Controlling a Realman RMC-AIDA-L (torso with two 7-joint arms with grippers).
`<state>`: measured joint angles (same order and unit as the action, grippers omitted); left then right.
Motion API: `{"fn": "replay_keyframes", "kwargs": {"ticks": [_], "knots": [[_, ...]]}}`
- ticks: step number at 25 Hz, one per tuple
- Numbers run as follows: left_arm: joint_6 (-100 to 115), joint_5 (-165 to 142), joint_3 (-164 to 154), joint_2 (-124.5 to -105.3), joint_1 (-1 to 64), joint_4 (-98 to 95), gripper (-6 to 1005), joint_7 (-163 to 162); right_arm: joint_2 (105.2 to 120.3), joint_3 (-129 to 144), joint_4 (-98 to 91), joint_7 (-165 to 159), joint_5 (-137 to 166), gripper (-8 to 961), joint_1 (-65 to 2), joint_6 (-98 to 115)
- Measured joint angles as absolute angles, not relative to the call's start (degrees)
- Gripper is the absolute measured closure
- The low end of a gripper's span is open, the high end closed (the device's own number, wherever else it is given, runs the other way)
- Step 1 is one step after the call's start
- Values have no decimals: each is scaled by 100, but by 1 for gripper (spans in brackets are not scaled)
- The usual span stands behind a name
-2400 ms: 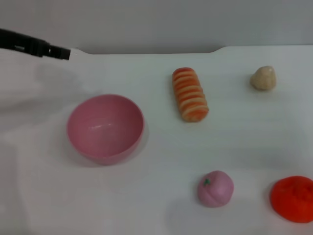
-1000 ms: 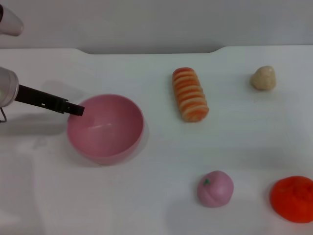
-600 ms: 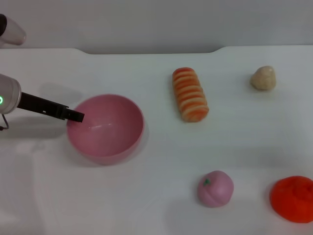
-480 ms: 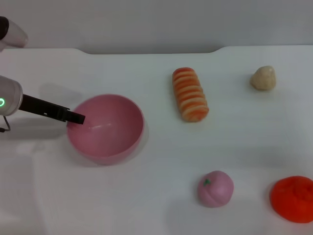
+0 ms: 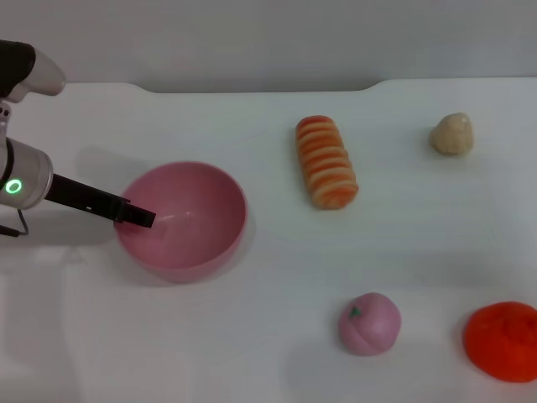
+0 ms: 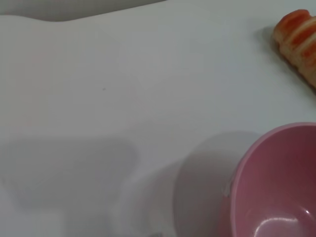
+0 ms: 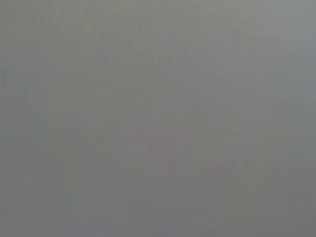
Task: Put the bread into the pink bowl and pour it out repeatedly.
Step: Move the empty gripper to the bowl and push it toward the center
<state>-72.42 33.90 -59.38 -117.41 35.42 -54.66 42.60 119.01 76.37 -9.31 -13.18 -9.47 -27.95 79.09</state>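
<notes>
While apart from bread [image 5: 325, 162], pink bowl [image 5: 201, 239] empty.

The orange fruit [image 5: 503, 340] is cut by the head view's lower right edge, the left wrist view clips the bread [image 6: 300, 42] and pink bowl [image 6: 276, 182], and the right wrist view shows only grey.

Open table [image 5: 277, 285] mid-frame btwn pink bowl [image 5: 180, 220] & bread [image 5: 325, 161]; left gripper [image 5: 141, 217] blocks bowl's left rim.
</notes>
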Motion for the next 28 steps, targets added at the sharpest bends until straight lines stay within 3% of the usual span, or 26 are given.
{"fn": "replay_keyframes", "kwargs": {"ticks": [9, 14, 19, 25, 28], "knots": [[-7225, 3414, -5879, -11750, 3507, -5488, 332, 4137, 11901, 7636, -931, -1320, -949, 397, -2756, 7910], [-7224, 3414, -5965, -11762, 3497, -5513, 426, 4155, 11905, 7634, -919, -1368, -950, 393, -2744, 7920], [-7210, 3385, -6080, -11768, 3519, -5518, 693, 4173, 11909, 7612, -903, -1370, -950, 390, -2734, 7930], [-7200, 3439, -6063, -11768, 3480, -5712, 893, 4148, 11909, 7616, -896, -1371, -950, 385, -2733, 7912], [-7200, 3441, -6063, -11768, 3470, -5772, 937, 4135, 11909, 7614, -896, -1375, -950, 383, -2733, 7910]]}}
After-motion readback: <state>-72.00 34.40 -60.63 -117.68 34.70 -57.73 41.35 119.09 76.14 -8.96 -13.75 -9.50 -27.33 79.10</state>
